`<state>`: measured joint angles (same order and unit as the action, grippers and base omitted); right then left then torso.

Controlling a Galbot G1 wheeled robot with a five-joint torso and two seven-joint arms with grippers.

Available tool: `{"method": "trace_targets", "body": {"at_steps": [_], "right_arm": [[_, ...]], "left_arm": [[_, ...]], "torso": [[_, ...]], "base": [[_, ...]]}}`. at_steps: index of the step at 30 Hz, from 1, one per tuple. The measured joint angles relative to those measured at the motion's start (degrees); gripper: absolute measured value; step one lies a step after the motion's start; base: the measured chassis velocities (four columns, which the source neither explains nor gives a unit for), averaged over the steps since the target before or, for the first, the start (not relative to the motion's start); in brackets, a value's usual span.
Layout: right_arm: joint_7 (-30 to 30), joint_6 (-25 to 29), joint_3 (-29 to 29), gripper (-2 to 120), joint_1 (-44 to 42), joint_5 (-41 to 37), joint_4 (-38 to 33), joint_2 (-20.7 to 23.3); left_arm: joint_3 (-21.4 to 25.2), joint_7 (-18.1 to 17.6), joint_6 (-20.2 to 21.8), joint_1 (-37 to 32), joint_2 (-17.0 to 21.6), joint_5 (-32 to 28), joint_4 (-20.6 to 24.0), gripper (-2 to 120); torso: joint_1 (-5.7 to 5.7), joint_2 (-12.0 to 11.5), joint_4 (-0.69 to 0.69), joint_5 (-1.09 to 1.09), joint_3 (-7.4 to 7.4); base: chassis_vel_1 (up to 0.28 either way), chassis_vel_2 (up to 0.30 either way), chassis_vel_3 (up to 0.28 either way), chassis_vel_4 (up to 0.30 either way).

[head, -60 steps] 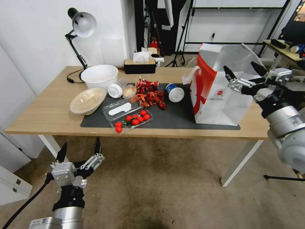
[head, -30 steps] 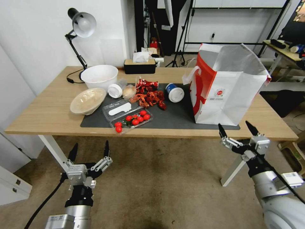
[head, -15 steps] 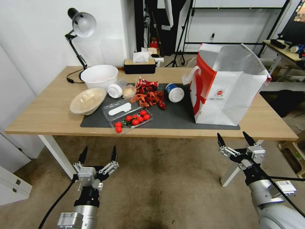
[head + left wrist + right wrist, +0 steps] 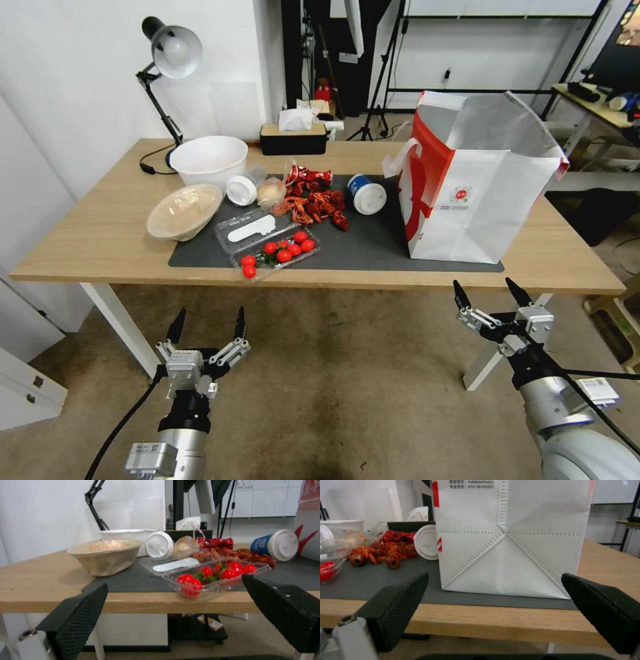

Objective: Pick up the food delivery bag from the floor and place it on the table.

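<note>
The food delivery bag (image 4: 470,180), white with a red band and foil lining, stands upright on the right part of the dark mat on the table (image 4: 100,233). Its white side panel (image 4: 510,545) faces the right wrist view. My right gripper (image 4: 485,293) hangs open below the table's front edge, in front of the bag, holding nothing. My left gripper (image 4: 208,325) is open and empty too, over the floor (image 4: 333,400) in front of the table's left half. Its black fingers (image 4: 80,615) frame the table edge in the left wrist view.
On the mat lie a tray of cherry tomatoes (image 4: 279,252), crayfish shells (image 4: 313,200), a tipped blue cup (image 4: 367,193) and a clear lid; two bowls (image 4: 193,193) stand at the left. A desk lamp (image 4: 167,60) and tissue box (image 4: 293,137) stand at the back. White table legs (image 4: 493,347) reach the floor.
The right gripper has dropped below the table's front edge. The left gripper drifted right and lower. Both have nearly stopped in the last half second.
</note>
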<state>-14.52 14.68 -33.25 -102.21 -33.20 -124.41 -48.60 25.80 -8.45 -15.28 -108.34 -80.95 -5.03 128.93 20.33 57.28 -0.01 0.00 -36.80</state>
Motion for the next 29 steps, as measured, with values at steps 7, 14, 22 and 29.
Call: {"method": "trace_targets", "body": {"at_steps": [7,14,22,29], "right_arm": [[-0.01,-0.03,-0.01,100,0.02,-0.03,-0.01,0.03],[-0.03,-0.06,-0.03,100,0.02,-0.04,-0.03,0.04],[-0.05,-0.07,-0.04,100,0.03,-0.04,-0.06,0.07],[-0.08,-0.08,-0.04,100,0.03,-0.04,-0.09,0.07]], "left_arm": [[0.03,-0.04,0.0,-0.02,0.01,0.0,0.0,100],[0.03,-0.07,0.0,-0.03,0.01,0.0,0.02,100],[0.03,-0.08,0.0,-0.05,0.01,0.0,0.04,100],[0.04,-0.08,0.01,-0.05,0.01,0.0,0.06,100]], "torso": [[0.0,0.0,0.0,0.0,0.0],[0.0,0.0,0.0,0.0,0.0],[0.0,0.0,0.0,0.0,0.0],[0.0,0.0,0.0,0.0,0.0]], "base": [[0.0,0.0,0.0,0.0],[0.0,0.0,0.0,0.0],[0.0,0.0,0.0,0.0],[0.0,0.0,0.0,0.0]]}}
